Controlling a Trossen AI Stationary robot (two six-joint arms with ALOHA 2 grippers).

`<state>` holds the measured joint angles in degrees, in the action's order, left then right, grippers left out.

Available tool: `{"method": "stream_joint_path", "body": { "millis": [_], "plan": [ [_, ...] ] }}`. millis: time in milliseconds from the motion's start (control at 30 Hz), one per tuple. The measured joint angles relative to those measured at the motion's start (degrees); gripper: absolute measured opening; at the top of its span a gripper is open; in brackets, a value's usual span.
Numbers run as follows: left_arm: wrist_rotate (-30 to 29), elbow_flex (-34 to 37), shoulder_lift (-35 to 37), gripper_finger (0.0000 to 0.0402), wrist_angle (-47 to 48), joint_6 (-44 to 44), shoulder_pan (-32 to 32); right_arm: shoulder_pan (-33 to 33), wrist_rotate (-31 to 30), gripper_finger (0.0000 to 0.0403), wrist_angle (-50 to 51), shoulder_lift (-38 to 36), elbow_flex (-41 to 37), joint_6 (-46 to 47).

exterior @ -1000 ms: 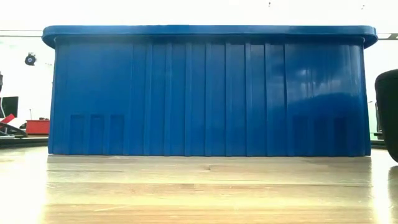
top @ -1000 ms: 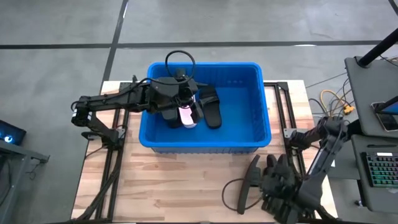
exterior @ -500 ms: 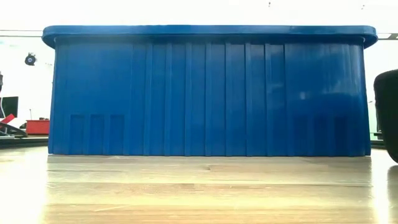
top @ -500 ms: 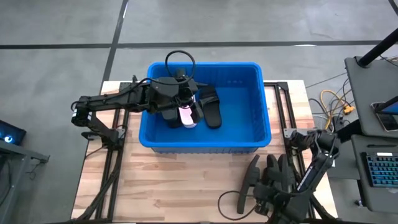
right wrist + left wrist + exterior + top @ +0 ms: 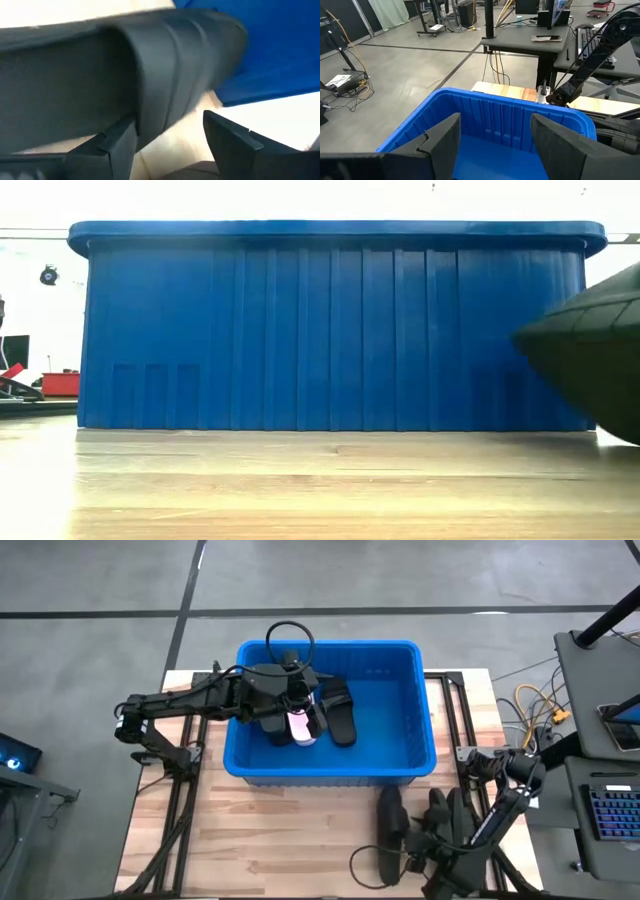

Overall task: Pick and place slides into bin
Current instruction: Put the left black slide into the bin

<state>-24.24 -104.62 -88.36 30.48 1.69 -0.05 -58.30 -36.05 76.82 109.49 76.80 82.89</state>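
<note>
We look down on a pale wooden table [image 5: 290, 830] made of joined planks with visible grain. On its far half sits the bin [image 5: 420, 710], a large rectangular tub of glossy bright blue plastic, with vertical ribs down its walls and a rolled rim. No writing or brand mark can be read on it.

Inside the bin we see a black slide [image 5: 338, 710] lying flat, and a pale pink slide [image 5: 300, 726] beside it, partly hidden under the left arm. The left gripper [image 5: 300, 708] hangs over the bin's left half; in its wrist view the fingers [image 5: 442, 137] stand spread apart with only the bin's ribbed wall between them.

Near the table's front right edge, the right gripper [image 5: 420, 840] is at another black slide [image 5: 390, 825], foamy matte rubber with a wide ridged strap. In the right wrist view this slide fills the frame just past the fingers [image 5: 117, 142], which stand apart; we cannot tell whether they grip it. More black slides [image 5: 450, 815] lie bunched just to its right.
</note>
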Motion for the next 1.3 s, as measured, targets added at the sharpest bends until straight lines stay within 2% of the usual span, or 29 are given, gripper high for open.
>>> {"method": "stream_joint_path", "body": {
  "millis": [133, 400, 467, 1000, 1100, 1300],
  "plan": [
    [0.0, 0.0, 0.0, 0.0223, 0.0, 0.0, 0.0, 0.1, -0.5, 0.0179, 0.0, -0.2, -2.0, 1.6],
    [0.0, 0.0, 0.0, 0.0223, 0.0, 0.0, 0.0, 1.0, -4.6, 0.0028, -6.6, -0.2, -2.6, -5.0],
    [0.0, 0.0, 0.0, 0.0223, 0.0, 0.1, 0.0, 1.2, -5.6, 0.0016, -7.7, -0.2, -2.6, -7.1],
    [0.0, 0.0, 0.0, 0.0223, 0.0, 1.1, 0.0, 1.2, -6.2, 0.0011, -8.3, -0.3, -2.7, -9.7],
    [0.0, 0.0, 0.0, 0.0223, 0.0, 1.1, 0.0, 1.2, -6.0, 0.0029, -8.5, -0.3, -2.5, -11.4],
    [0.0, 0.0, 0.0, 0.0223, 0.0, 1.1, 0.0, 1.2, -4.6, 0.0095, -8.0, -1.2, -1.6, -13.7]
  ]
}}
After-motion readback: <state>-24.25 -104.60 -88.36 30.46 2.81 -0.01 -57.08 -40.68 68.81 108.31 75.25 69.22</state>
